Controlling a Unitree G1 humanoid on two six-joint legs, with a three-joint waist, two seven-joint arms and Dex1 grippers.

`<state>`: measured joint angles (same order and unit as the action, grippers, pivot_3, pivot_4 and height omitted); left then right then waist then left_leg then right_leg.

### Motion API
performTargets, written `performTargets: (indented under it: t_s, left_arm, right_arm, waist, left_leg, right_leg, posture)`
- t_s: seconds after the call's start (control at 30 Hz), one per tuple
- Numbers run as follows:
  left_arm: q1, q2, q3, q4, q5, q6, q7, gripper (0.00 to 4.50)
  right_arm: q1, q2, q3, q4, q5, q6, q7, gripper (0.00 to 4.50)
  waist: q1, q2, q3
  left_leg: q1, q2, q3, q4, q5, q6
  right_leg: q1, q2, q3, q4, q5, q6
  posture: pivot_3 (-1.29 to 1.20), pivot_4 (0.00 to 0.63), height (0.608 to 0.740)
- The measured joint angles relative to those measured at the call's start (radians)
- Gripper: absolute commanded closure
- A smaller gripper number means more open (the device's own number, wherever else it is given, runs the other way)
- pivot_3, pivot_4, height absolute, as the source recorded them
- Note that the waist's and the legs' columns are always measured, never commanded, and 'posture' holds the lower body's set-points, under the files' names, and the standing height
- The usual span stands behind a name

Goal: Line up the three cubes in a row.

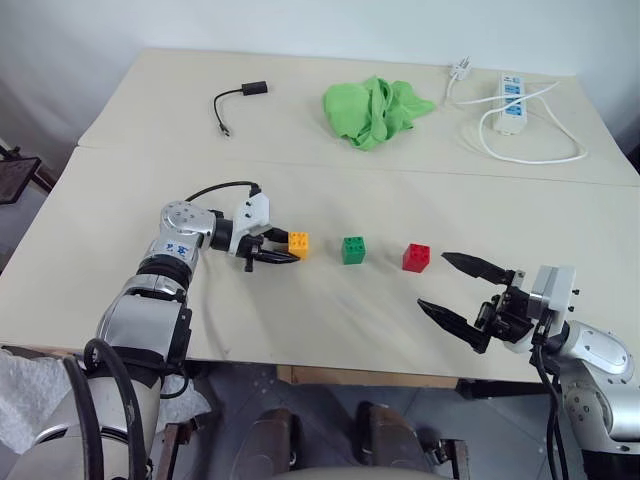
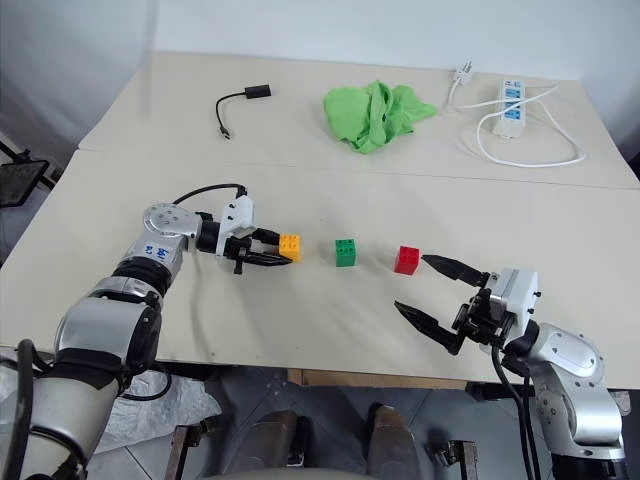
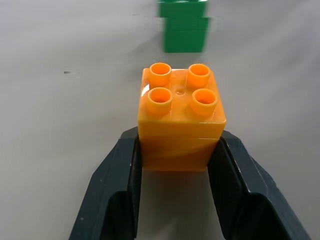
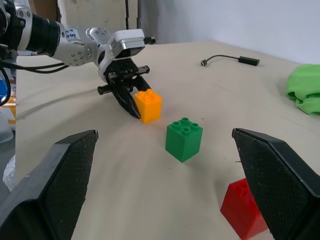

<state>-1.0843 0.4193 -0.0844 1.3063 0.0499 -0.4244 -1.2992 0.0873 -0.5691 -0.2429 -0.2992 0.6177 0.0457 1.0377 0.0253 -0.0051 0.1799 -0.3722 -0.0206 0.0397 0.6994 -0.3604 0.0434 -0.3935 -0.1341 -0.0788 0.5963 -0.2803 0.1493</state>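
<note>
Three small cubes with round bumps on top sit in a row on the table [image 1: 120,190]: one orange cube [image 1: 298,244], one green cube [image 1: 353,249], one red cube [image 1: 416,257]. The left gripper [image 1: 281,249] pinches the orange cube, and the right gripper [image 1: 441,284] near the red cube is spread wide, holding nothing.
</note>
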Motion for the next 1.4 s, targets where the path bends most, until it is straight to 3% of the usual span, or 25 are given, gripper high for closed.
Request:
performTargets:
  t_s: [0.27, 0.43, 0.57, 0.67, 0.77, 0.93, 1.1, 1.23, 1.4]
  left_arm:
    - [-0.004, 0.016, 0.010, 0.007, 0.032, 0.009, 0.061, 0.03]
    - [-0.004, 0.042, 0.031, 0.007, 0.029, -0.002, 0.005, 0.03]
    - [0.017, 0.112, 0.111, -0.022, -0.052, 0.009, -0.140, 0.03]
    - [0.089, 0.166, 0.186, -0.122, -0.147, 0.071, -0.201, 0.03]
    - [0.290, 0.252, 0.258, -0.370, -0.250, 0.194, -0.201, 0.03]
    - [0.600, 0.299, 0.361, -0.733, -0.360, 0.384, -0.094, 0.03]
    - [0.708, 0.300, 0.452, -0.939, -0.437, 0.469, 0.053, 0.03]
    - [0.768, 0.300, 0.466, -1.021, -0.470, 0.478, 0.090, 0.03]
    - [0.794, 0.297, 0.446, -0.957, -0.461, 0.412, 0.084, 0.03]
  right_arm:
    - [-0.001, -0.004, 0.000, -0.013, 0.001, 0.013, -0.004, 0.00]
    - [-0.001, -0.020, 0.000, -0.013, 0.007, 0.024, 0.002, 0.00]
    - [0.016, -0.065, -0.033, -0.013, 0.038, 0.041, 0.044, 0.00]
    - [0.051, -0.115, -0.080, -0.006, 0.078, 0.086, 0.078, 0.00]
    - [0.031, -0.124, -0.145, 0.052, 0.098, 0.081, 0.101, 0.00]
    - [-0.005, -0.136, -0.184, 0.185, 0.075, 0.020, 0.177, 0.00]
    - [-0.084, -0.155, -0.178, 0.271, 0.062, 0.008, 0.221, 0.00]
    - [-0.105, -0.165, -0.168, 0.274, 0.061, 0.017, 0.252, 0.00]
    - [-0.111, -0.165, -0.147, 0.274, 0.059, 0.031, 0.263, 0.00]
  waist:
    - [-0.001, 0.000, 0.000]
    - [-0.001, 0.000, 0.000]
    - [-0.002, 0.000, 0.000]
    - [-0.003, 0.000, 0.000]
    - [-0.022, 0.000, 0.000]
    - [-0.022, 0.000, 0.000]
    - [-0.013, 0.001, 0.000]
    - [-0.015, 0.002, -0.001]
    - [-0.017, 0.002, 0.000]
  left_leg:
    - [0.000, 0.000, 0.000, 0.000, 0.000, 0.000]
    - [0.000, 0.000, 0.000, 0.000, 0.000, 0.000]
    - [0.000, 0.002, 0.000, -0.001, 0.000, 0.000]
    - [0.000, 0.002, 0.000, 0.000, 0.000, 0.000]
    - [0.001, 0.003, -0.001, -0.001, 0.000, 0.000]
    - [0.001, 0.003, -0.003, -0.001, -0.001, 0.000]
    - [0.002, 0.002, -0.003, -0.001, 0.000, 0.000]
    - [0.003, 0.001, -0.003, -0.002, -0.001, -0.001]
    - [0.002, 0.000, -0.003, -0.002, -0.001, -0.001]
  right_leg:
    - [0.000, 0.000, 0.000, 0.000, 0.000, 0.000]
    - [0.000, 0.000, 0.000, 0.000, 0.000, 0.000]
    - [-0.001, 0.000, 0.000, 0.000, 0.000, 0.000]
    - [0.000, 0.000, 0.000, 0.000, 0.000, 0.000]
    - [0.000, -0.001, 0.001, 0.000, 0.000, 0.000]
    - [0.001, -0.003, 0.001, 0.000, 0.000, -0.001]
    - [0.001, -0.012, 0.000, 0.001, 0.000, -0.001]
    - [0.001, -0.012, -0.001, 0.000, 0.000, -0.001]
    - [0.001, -0.008, -0.002, 0.000, 0.000, -0.001]
  posture:
    - [0.00, 0.150, 0.740]
    - [0.00, 0.150, 0.740]
    - [0.00, 0.150, 0.740]
    - [0.00, 0.150, 0.740]
    - [0.00, 0.150, 0.740]
    - [0.00, 0.150, 0.740]
    - [0.00, 0.150, 0.740]
    - [0.00, 0.150, 0.740]
    - [0.00, 0.150, 0.740]
